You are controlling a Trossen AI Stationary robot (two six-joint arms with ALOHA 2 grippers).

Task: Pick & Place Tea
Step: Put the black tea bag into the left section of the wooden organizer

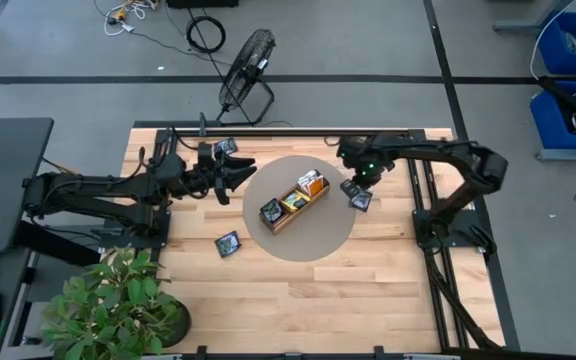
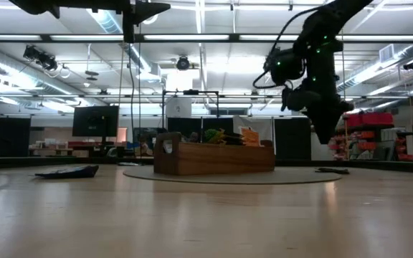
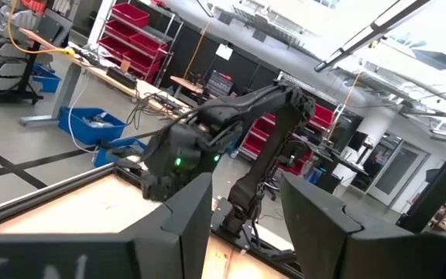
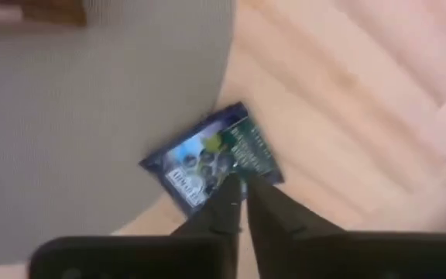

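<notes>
the right end effector [image 4: 245, 203] hangs above a dark navy packet [image 4: 211, 156], its fingers almost together with only a thin gap, and it holds nothing. the packet is small, flat and square, with a green band and white print, and it lies tilted, half on the grey mat [image 1: 313, 235] and half on the wooden bench [image 1: 388, 280]. the tray [image 1: 294, 202] on the mat holds an orange packet [image 1: 313, 183], a yellow one and a dark one. 2 more navy packets lie on the bench [image 1: 228, 243] [image 1: 226, 147]. the left end effector [image 1: 240, 172] hovers at the mat's left edge, partly open and empty.
</notes>
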